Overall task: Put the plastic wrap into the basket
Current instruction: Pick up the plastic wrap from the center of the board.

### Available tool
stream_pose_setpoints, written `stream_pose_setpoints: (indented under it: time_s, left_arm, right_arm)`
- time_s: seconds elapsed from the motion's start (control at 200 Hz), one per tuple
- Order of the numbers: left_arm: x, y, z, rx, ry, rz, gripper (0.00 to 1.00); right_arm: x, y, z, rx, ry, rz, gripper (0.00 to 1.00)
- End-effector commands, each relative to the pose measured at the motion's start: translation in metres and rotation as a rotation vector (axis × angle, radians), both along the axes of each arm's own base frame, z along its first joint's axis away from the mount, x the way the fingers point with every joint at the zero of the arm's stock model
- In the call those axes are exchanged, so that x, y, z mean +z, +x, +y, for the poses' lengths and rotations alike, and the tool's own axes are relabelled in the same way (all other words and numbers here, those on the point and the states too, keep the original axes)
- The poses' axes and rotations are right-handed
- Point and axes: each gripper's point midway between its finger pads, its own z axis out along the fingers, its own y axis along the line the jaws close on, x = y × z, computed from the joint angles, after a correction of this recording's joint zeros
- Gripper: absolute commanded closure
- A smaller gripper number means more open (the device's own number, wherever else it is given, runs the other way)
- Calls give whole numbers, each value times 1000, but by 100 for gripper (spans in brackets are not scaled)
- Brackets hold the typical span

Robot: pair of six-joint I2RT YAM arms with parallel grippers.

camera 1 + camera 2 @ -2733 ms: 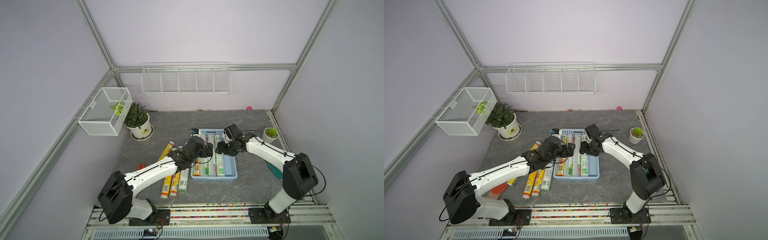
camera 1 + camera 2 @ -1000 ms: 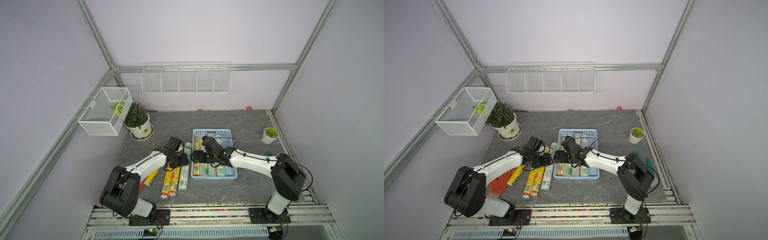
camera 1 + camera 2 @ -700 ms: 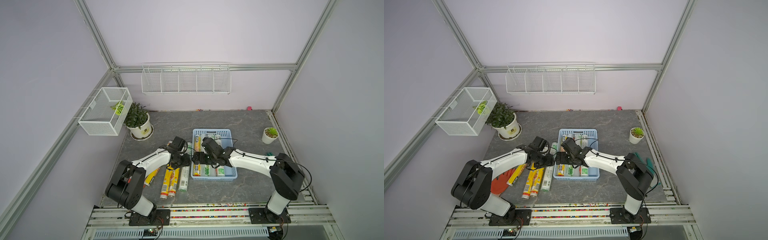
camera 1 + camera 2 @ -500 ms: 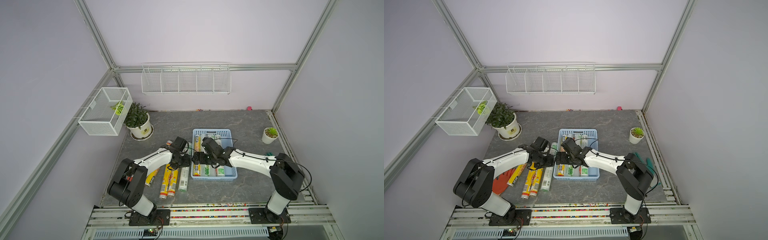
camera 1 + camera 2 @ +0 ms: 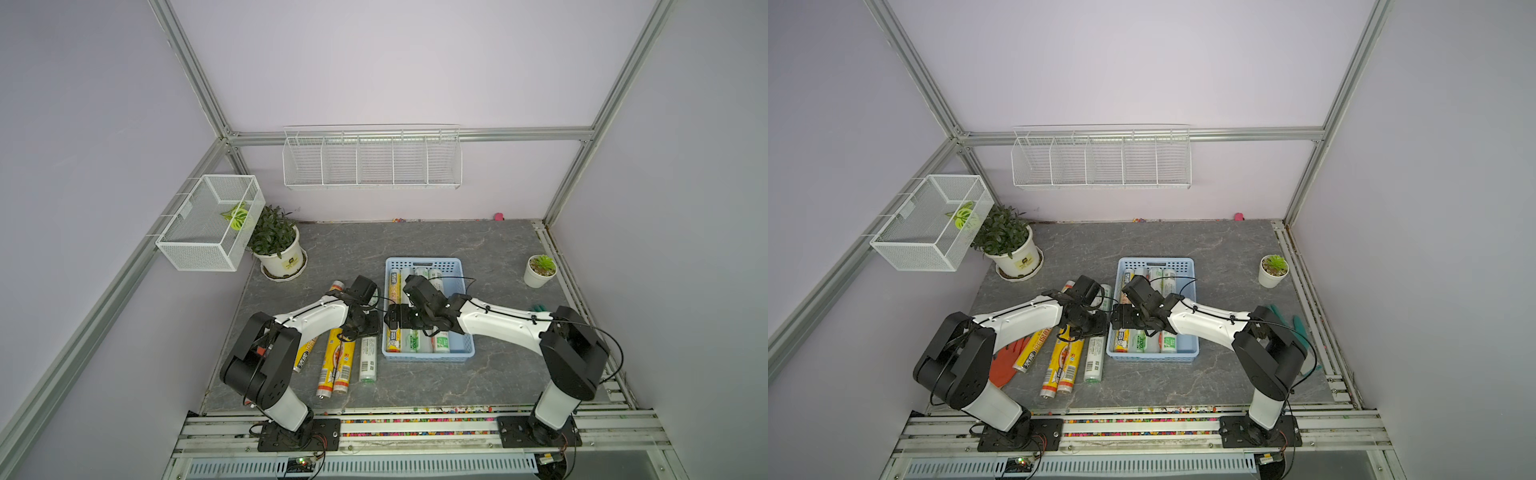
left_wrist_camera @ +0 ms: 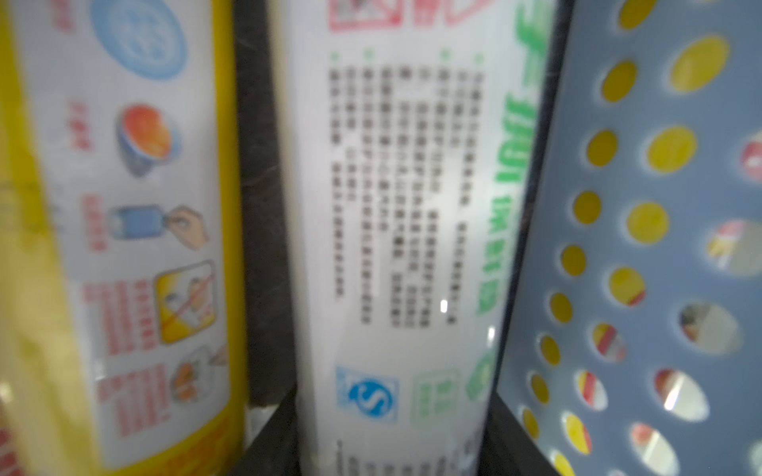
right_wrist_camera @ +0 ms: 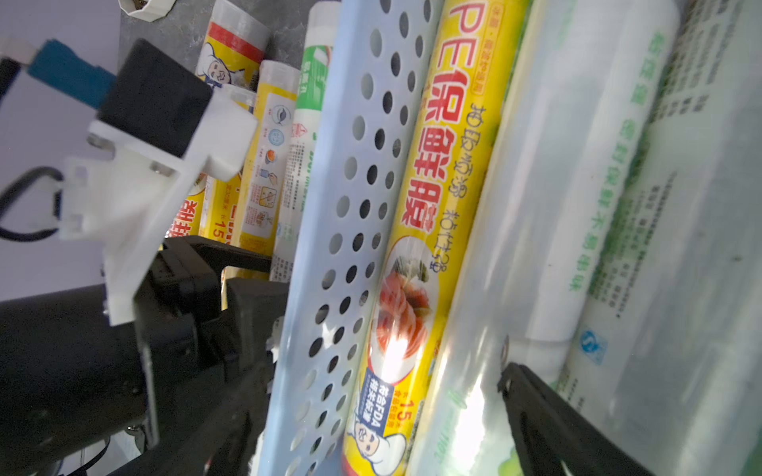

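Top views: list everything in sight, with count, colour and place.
basket: one, light blue, table centre
wrap rolls in basket: about four, one yellow, others white-green
wrap rolls on table: four, three yellow, one white-green, left of basket
potted plants: two, green in white pots, back left and right
mesh box: one, white, left wall
wire rack: one, white, back wall
orange glove: one, front left
green glove: one seen, right edge
left gripper: black, shut on white-green roll beside basket
right gripper: black, open, astride basket's left wall
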Motion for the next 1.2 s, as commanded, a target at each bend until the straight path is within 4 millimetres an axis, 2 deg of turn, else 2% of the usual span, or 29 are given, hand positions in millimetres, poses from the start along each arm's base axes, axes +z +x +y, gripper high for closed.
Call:
stream_pose_setpoints:
  time_s: [0.0, 0.14, 0.335, 0.465, 0.555, 0.635, 0.725, 0.8, 0.9, 0.99, 1.195]
  left_arm:
    - [7, -1, 0, -24, 7, -12, 57]
    - [30, 1, 1, -22, -16, -68, 65]
    - [89, 8, -2, -15, -106, -228, 76]
    - [118, 16, 18, 64, -44, -321, 80]
    - [143, 20, 19, 76, -70, -387, 82]
    - [169, 23, 5, 40, -170, -457, 84]
    - [203, 23, -19, -32, -341, -545, 85]
    - [229, 24, -37, -60, -472, -597, 86]
    - [251, 28, -59, -94, -607, -611, 86]
    - [257, 33, -82, -118, -687, -583, 87]
    - [237, 49, -132, -120, -734, -454, 87]
  right_arm:
    - [5, -3, -5, 10, -30, -8, 5]
    - [11, -3, -5, 10, -18, -18, 5]
    - [24, -1, -7, 1, 0, -53, 5]
    - [37, 1, -14, -19, 9, -96, 5]
    - [48, 3, -21, -40, 25, -136, 5]
    - [58, 5, -28, -63, 39, -176, 4]
    - [70, 9, -42, -117, 43, -218, 4]
    - [78, 12, -59, -164, 25, -256, 4]
    - [87, 16, -86, -226, -2, -291, 4]
    - [88, 21, -111, -276, -1, -269, 3]
    - [72, 24, -173, -403, 1, -175, 3]
